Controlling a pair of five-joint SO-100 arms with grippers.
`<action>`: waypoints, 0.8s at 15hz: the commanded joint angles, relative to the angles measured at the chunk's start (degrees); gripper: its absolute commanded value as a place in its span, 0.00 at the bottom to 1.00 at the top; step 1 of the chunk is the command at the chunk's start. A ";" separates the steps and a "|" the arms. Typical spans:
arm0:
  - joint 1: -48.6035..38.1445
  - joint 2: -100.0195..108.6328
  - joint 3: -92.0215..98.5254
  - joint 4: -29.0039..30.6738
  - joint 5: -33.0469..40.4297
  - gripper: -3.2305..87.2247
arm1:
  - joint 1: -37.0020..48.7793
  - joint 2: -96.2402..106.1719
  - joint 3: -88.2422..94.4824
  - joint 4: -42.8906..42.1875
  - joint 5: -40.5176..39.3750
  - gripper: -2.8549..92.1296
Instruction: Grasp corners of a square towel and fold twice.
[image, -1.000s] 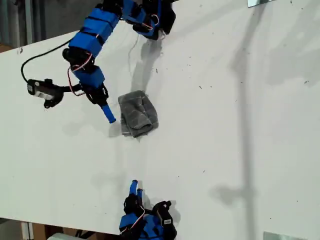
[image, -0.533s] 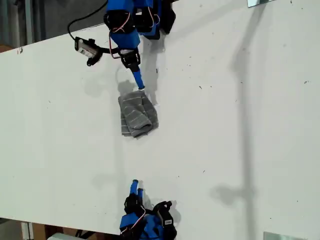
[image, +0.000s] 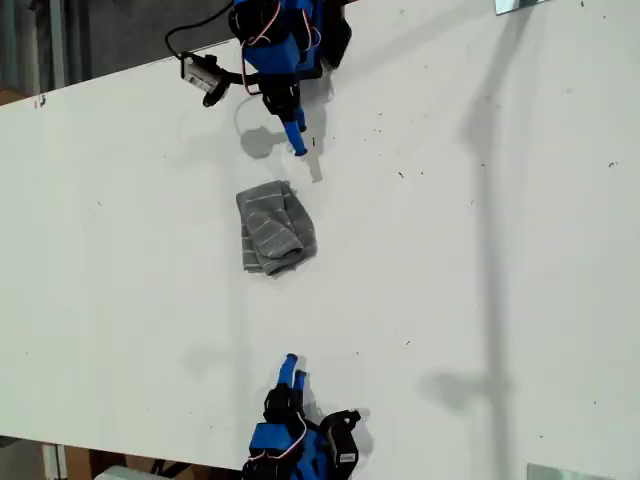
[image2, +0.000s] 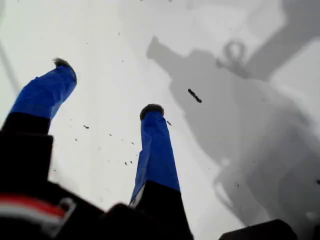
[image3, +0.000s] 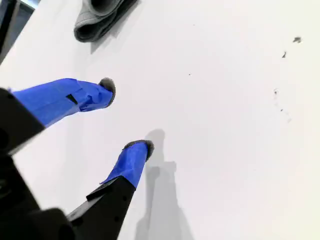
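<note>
Over bare table (image: 480, 300), both claws open, holding nothing.

What you can't make out

The towel (image3: 102, 17) is cut off by the second wrist picture's upper edge; in the exterior view its corners are folded under, too small to tell apart.

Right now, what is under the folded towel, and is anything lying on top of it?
The towel lies folded on the bare white table, with nothing on top. Its layers hide the table patch beneath and whatever might be tucked inside.
</note>
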 joint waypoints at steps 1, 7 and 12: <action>3.96 0.44 0.62 -0.09 0.62 0.25 | -3.52 -0.44 -0.44 0.97 3.69 0.28; 5.19 0.53 0.88 -0.79 24.17 0.24 | -6.15 -0.44 -0.70 2.55 8.70 0.24; 5.01 0.53 0.88 -0.79 24.17 0.23 | -5.89 -0.44 -0.70 2.55 8.70 0.24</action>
